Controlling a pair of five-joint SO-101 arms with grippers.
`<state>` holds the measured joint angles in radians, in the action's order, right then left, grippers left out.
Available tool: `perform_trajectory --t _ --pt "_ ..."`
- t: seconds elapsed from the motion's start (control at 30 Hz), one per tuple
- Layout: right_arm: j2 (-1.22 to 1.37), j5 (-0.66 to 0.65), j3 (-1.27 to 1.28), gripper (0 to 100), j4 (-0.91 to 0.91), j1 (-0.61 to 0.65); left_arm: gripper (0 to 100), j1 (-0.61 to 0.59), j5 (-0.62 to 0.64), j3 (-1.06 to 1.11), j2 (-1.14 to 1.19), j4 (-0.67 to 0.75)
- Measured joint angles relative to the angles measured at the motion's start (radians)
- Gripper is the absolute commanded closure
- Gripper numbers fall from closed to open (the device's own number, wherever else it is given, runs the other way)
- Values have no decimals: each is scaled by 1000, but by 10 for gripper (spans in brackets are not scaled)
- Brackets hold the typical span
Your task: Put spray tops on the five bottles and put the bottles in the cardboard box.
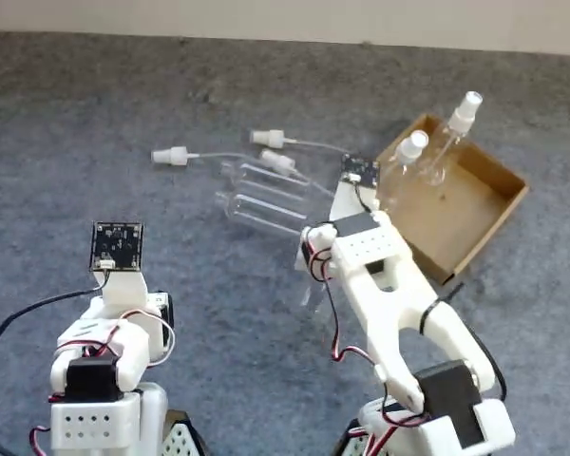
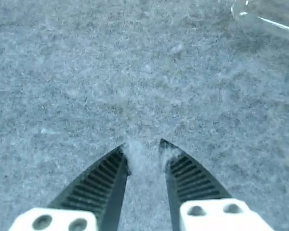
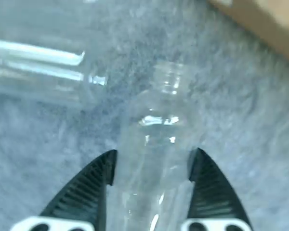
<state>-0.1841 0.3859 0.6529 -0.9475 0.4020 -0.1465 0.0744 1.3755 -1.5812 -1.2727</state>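
Note:
My right gripper (image 3: 153,154) has its black fingers against both sides of a clear, capless bottle (image 3: 159,120), whose threaded neck points away from the wrist. From above, this gripper (image 1: 334,204) sits just left of the cardboard box (image 1: 489,214). Two bottles with spray tops (image 1: 413,152) (image 1: 459,119) stand in the box. Two more capless bottles (image 1: 263,179) (image 1: 258,215) lie on the carpet left of the gripper. Three loose spray tops (image 1: 171,155) (image 1: 268,139) (image 1: 278,161) lie beyond them. My left gripper (image 2: 143,143) hangs slightly open over bare carpet, holding nothing.
Grey carpet covers the table. The left arm (image 1: 109,332) stays folded at the near left, well apart from the bottles. A lying bottle's end (image 2: 265,17) shows at the edge of the left wrist view. The box wall (image 3: 260,19) is close beside the held bottle.

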Motion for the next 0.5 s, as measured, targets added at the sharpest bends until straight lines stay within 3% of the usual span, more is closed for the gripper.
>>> perform_trajectory --t 0.33,0.5 --pt "-213 -629 195 947 0 -54 944 0 0 3 -72 2" --pt "-236 -824 290 824 0 -54 944 0 0 3 -72 2"
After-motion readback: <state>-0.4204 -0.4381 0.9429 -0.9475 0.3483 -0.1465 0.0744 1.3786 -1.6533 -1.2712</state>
